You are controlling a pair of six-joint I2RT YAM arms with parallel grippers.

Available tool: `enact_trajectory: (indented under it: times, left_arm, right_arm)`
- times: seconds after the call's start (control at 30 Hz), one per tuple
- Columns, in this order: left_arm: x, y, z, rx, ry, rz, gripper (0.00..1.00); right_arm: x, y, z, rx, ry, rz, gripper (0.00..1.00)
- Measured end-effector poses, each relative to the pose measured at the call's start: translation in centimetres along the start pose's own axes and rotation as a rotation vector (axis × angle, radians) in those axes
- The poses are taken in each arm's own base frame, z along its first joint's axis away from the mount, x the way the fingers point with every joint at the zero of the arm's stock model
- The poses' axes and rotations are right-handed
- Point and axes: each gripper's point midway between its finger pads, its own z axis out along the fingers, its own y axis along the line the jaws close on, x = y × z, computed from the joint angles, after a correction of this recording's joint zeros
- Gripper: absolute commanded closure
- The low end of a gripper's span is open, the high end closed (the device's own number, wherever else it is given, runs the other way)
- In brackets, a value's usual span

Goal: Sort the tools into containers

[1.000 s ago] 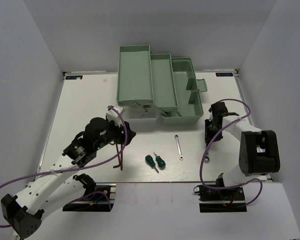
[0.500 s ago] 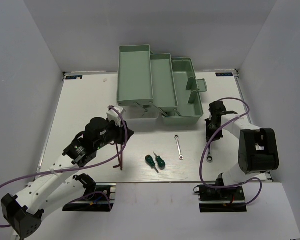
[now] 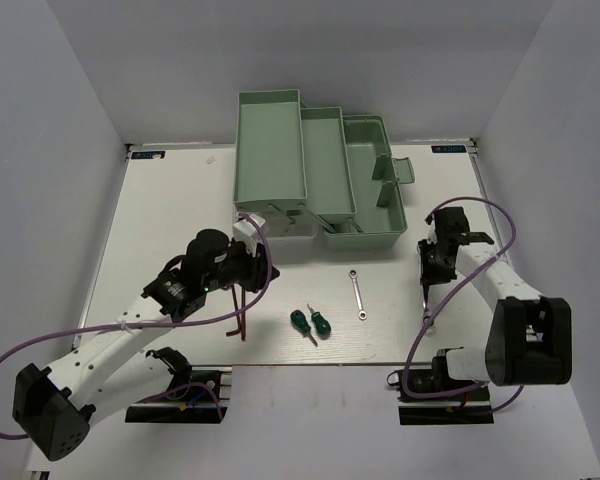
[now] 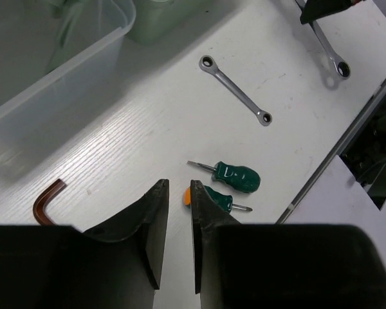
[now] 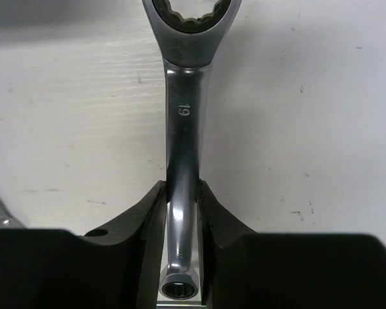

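right tool (image 3: 429, 290) lifted longer wrench (image 3: 427, 300), shifted nearer
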Motion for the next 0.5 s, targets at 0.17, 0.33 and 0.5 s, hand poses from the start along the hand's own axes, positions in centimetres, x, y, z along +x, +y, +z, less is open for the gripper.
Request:
enact_trajectory:
  times: [0.17,0.33,0.5]
  left_arm:
    - [0.5,-0.9,1.1,0.061,0.03,-0.011,0.6]
    - [2.0,-1.6,2.2,0.107,0.092,-0.023,0.52]
    - [2.7,-2.9,3.2,0.162,0.132,-0.022,0.48]
  right_arm:
    - [-1.5,0.8,-2.8,-0.052,-0.082,-0.033,1.0]
    - [-6.6,2.9,-7.3,-0.159,-0.218,-0.064,1.0]
    - [-12.9,6.4,-11.4,-0.297,-0.333,-0.121,1.0]
